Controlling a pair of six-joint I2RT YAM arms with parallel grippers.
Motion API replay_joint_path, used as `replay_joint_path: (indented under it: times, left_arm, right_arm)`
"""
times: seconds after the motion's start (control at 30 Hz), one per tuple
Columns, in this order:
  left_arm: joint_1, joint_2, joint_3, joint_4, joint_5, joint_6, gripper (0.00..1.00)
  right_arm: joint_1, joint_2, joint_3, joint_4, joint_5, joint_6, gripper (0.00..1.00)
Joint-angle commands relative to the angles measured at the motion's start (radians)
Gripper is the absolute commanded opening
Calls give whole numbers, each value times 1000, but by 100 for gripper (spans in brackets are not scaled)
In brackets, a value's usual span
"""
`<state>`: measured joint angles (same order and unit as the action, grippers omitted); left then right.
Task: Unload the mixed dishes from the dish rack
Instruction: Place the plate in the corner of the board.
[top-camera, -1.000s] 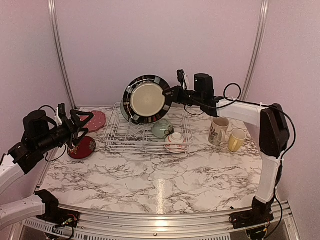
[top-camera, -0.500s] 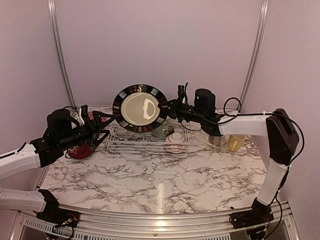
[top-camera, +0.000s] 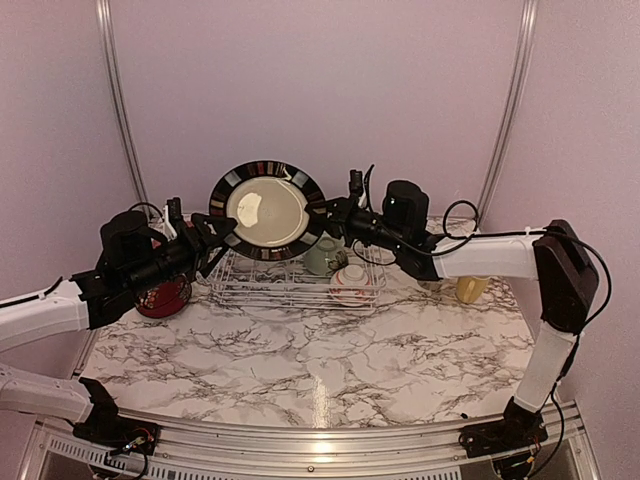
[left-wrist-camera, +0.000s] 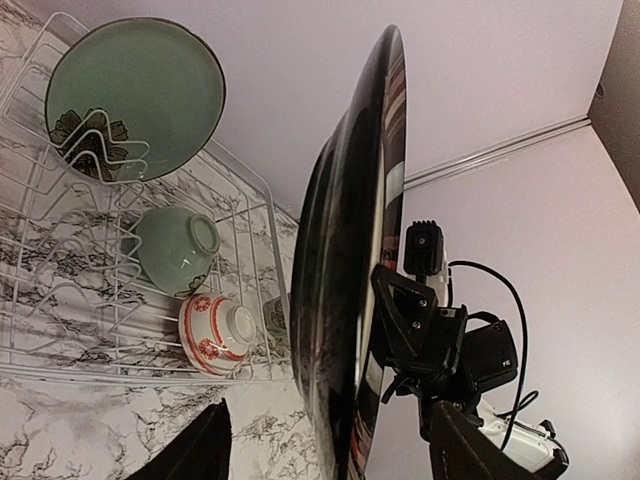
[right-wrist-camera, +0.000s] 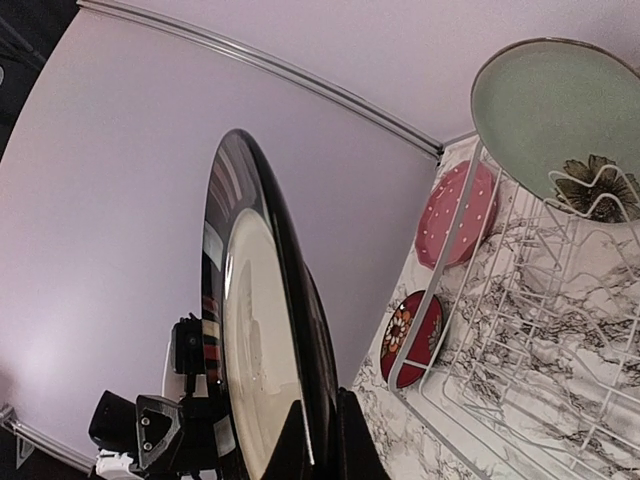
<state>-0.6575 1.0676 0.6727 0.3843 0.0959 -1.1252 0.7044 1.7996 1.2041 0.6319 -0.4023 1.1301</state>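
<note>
The right gripper is pinched shut on the right rim of the big round cream plate with the black striped rim. The plate stands on its edge, up in the air, in the upper middle of the top view. It is above the back left part of the white wire dish rack.

The left gripper is partly open and holds nothing. In the left wrist view the plate's rim sits between its two fingers, and I see no touch yet.

I think this is a pass from one arm to the other. To do it well, the left fingers should close firmly on the rim, and only then should the right one let go.

Mind what is below the plate. The pale green plate with a flower stands in the rack, with a pale green cup and a red and white bowl. Left of the rack, the pink dotted plate and the small dark red plate lie on the table. The lower half of the top view shows bare white marble table, so there is room to move there.
</note>
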Motion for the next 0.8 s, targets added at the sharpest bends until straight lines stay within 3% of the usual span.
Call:
replay_joint_path:
  times: [0.0,0.1,0.17,0.27,0.4,0.53,0.77]
  left_arm:
    - [-5,-6,30,-3,-40,21,70]
    - [-5,-66,41,-147,-131,64,91]
    - [-5,-157,58,-323,-282,105,98]
    - [-4,-307,108,-634,-529,151,99]
    - [-4,-477,211,-926,-772,213,99]
    - [-4,-531,334,-1029,-791,308,99]
    - [-4,-467,470,-1034,-653,366,99]
  right_arm:
    - [23,-41,28,178,23,57,0]
    - [35,-42,32,146,55,53,0]
    - [48,-37,43,115,80,48,0]
    - [71,-22,65,70,112,44,0]
    - [113,16,111,11,159,30,0]
    - [197,89,176,-69,228,10,0]
    - [336,267,352,-173,285,5,0]
